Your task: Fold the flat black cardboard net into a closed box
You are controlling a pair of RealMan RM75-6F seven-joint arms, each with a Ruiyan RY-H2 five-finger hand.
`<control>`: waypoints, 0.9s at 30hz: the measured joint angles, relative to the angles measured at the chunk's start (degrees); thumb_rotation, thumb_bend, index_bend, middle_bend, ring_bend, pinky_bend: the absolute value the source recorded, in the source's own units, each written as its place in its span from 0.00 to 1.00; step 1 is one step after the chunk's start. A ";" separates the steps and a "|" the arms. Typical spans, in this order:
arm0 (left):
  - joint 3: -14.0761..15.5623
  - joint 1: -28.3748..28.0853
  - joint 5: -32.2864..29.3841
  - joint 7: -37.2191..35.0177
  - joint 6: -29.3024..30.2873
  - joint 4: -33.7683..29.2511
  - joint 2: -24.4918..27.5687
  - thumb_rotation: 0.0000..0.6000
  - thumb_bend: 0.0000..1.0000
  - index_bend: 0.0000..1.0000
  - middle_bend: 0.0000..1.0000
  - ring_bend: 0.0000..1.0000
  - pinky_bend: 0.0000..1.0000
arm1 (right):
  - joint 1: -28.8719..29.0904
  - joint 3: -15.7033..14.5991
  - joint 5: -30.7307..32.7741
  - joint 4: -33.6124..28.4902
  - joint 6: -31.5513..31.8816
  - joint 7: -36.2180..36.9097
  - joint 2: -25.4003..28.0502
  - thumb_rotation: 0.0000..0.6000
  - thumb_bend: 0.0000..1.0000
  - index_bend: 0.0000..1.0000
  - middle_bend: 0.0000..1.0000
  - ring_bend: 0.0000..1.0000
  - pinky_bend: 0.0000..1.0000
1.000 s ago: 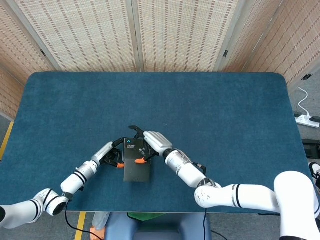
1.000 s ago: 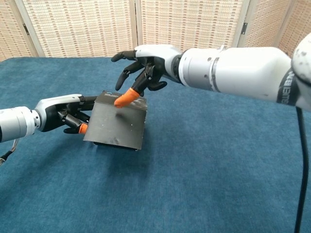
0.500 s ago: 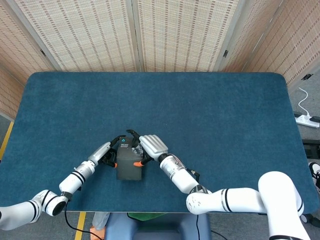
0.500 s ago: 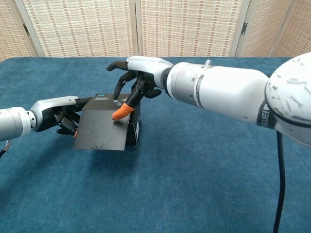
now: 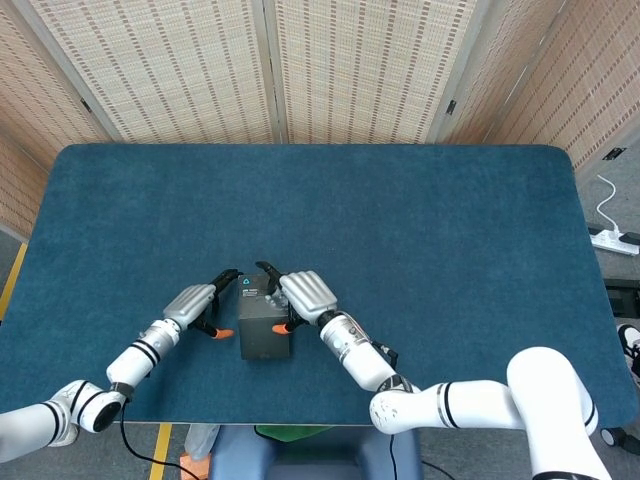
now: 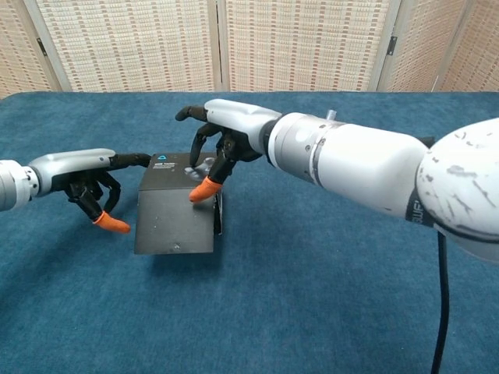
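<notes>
The black cardboard box (image 5: pixel 264 327) is seen at lower centre of the head view, folded up on the blue table (image 5: pixel 420 230). Only the chest view reveals its front face (image 6: pixel 175 220) and a flap edge standing slightly proud at the box's right side. The right hand (image 6: pixel 221 140) is laid over the top, fingers spread, an orange fingertip (image 6: pixel 204 189) pressed to the front edge. The left hand (image 6: pixel 86 175) is held just beside the box, fingers curled and parted, one dark fingertip reaching the box's upper left corner; whether contact is made cannot be told. A white power strip (image 5: pixel 612 238) is visible at the right edge.

Right hand (image 6: pixel 226 140) fingers (image 6: pixel 204 189) press black box (image 6: pixel 175 210) top; left hand (image 6: pixel 90 175) beside
</notes>
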 measured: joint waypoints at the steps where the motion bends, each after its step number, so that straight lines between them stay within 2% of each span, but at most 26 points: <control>1: -0.12 0.12 -0.78 2.46 0.37 -0.78 0.61 1.00 0.21 0.00 0.00 0.64 0.93 | -0.04 -0.32 -0.72 0.32 0.36 -0.44 -0.34 1.00 0.00 0.08 0.34 0.66 1.00; 6: -1.21 1.20 -7.36 17.53 4.01 -8.00 5.01 1.00 0.21 0.00 0.00 0.64 0.93 | -0.58 -2.70 -7.08 3.13 3.44 -2.80 -2.74 1.00 0.00 0.12 0.34 0.66 1.00; 10: -2.39 2.62 -12.13 25.44 8.57 -14.78 8.76 1.00 0.20 0.00 0.00 0.64 0.93 | -1.32 -5.41 -14.38 7.48 6.88 -4.97 -5.60 1.00 0.00 0.16 0.36 0.68 1.00; 16: -3.50 4.59 -12.95 25.77 10.36 -19.59 12.56 1.00 0.21 0.00 0.00 0.64 0.93 | -2.77 -9.63 -24.39 17.65 11.55 -8.57 -11.12 1.00 0.04 0.29 0.43 0.70 1.00; 18: -3.54 4.80 -12.17 24.91 9.99 -20.13 13.12 1.00 0.21 0.00 0.00 0.64 0.93 | -3.45 -10.64 -27.09 21.13 12.70 -9.29 -13.04 1.00 0.08 0.34 0.47 0.70 1.00; 23: -3.54 5.19 -10.39 22.69 8.84 -20.80 14.02 1.00 0.21 0.00 0.00 0.64 0.93 | -4.96 -12.07 -32.22 27.38 14.16 -9.60 -16.12 1.00 0.18 0.48 0.54 0.70 1.00; 27: -3.64 5.49 -8.93 20.28 7.95 -21.14 14.65 1.00 0.21 0.00 0.00 0.63 0.93 | -5.80 -12.69 -35.56 31.36 14.44 -9.03 -17.71 1.00 0.24 0.53 0.59 0.70 1.00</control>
